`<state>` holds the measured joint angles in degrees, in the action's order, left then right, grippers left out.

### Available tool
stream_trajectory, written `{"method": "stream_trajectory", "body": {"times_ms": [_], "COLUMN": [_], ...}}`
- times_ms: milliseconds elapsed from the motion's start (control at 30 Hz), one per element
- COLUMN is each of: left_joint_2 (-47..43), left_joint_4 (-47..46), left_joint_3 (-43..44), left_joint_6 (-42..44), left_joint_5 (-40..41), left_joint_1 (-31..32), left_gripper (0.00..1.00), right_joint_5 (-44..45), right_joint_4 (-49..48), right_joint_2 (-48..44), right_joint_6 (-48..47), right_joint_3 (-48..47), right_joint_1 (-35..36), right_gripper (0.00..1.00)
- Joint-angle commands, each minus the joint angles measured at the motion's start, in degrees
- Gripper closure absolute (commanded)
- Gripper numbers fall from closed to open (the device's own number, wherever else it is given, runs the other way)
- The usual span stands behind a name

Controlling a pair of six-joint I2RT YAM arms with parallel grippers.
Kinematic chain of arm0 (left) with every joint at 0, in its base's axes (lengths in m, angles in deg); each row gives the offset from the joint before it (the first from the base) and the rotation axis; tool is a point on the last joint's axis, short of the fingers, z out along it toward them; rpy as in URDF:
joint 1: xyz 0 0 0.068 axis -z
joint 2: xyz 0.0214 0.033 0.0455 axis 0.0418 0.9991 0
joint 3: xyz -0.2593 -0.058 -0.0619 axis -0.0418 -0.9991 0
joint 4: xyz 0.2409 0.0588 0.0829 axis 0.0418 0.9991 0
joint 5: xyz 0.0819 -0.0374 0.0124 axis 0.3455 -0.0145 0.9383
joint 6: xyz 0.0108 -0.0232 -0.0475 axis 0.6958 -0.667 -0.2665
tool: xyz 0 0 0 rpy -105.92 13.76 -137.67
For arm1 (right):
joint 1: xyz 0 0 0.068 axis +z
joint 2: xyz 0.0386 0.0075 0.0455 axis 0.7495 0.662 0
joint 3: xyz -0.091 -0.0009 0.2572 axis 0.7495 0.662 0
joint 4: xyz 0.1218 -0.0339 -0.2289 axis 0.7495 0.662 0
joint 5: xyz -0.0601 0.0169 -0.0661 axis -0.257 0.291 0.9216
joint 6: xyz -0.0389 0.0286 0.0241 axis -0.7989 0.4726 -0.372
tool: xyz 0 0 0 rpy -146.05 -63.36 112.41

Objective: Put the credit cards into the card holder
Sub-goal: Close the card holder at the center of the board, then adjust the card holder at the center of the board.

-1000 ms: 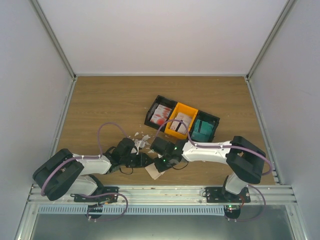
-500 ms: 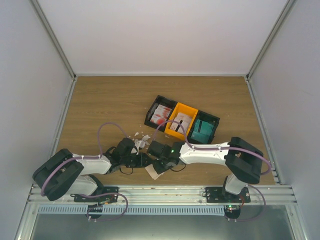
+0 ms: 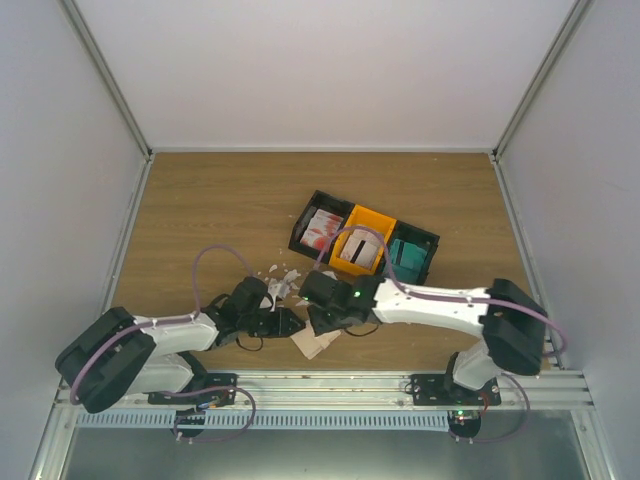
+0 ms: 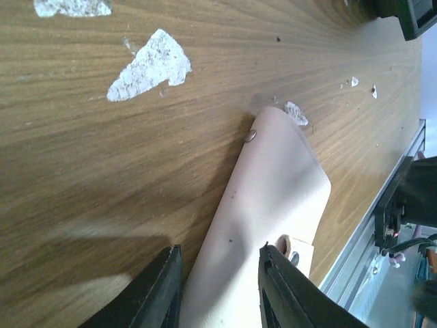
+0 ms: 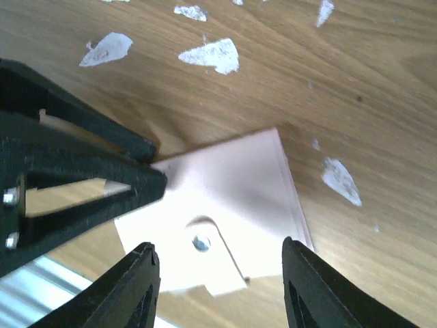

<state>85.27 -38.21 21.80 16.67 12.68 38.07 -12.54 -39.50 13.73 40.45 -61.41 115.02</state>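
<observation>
Two fingers of the left gripper [image 4: 218, 251] straddled the card holder [image 4: 273, 198] at its near end; its long axis ran straight ahead, rounded end farthest; right gripper [image 5: 218, 243] hung spread wide above it.

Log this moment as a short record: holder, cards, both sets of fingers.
holder: on the table near its front edge, snap tab showing
cards: in the tray, three bins: red-white, pale, teal
left fingers: either side of the holder's end; grip unclear
right fingers: open, above the holder
scraps: white, scattered beside the holder
</observation>
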Motion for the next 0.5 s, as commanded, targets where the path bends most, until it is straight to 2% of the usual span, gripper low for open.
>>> {"method": "stream_trajectory", "body": {"times_ms": [0, 267, 467], "left_joint_2": [-1.67, -2.14, -0.97], "left_joint_4": [4.64, 6.67, 7.81], "left_joint_3": [0.89, 0.92, 1.27], "left_joint_6": [2.23, 3.28, 3.50], "left_joint_5": [0.61, -0.39, -0.36], "left_joint_1": [0.31, 0.31, 0.31], "left_gripper": [0.65, 0.67, 0.73], "right_joint_5": [-1.90, -10.79, -13.33], "right_joint_4": [1.69, -13.28, -20.60], "right_joint_2": [-6.03, -11.17, -6.31], "right_joint_6": [7.56, 15.32, 15.26], "right_joint_3": [5.98, 18.65, 19.69], "right_joint_1": [0.01, -0.07, -1.42], "right_gripper": [0.48, 0.43, 0.55]}}
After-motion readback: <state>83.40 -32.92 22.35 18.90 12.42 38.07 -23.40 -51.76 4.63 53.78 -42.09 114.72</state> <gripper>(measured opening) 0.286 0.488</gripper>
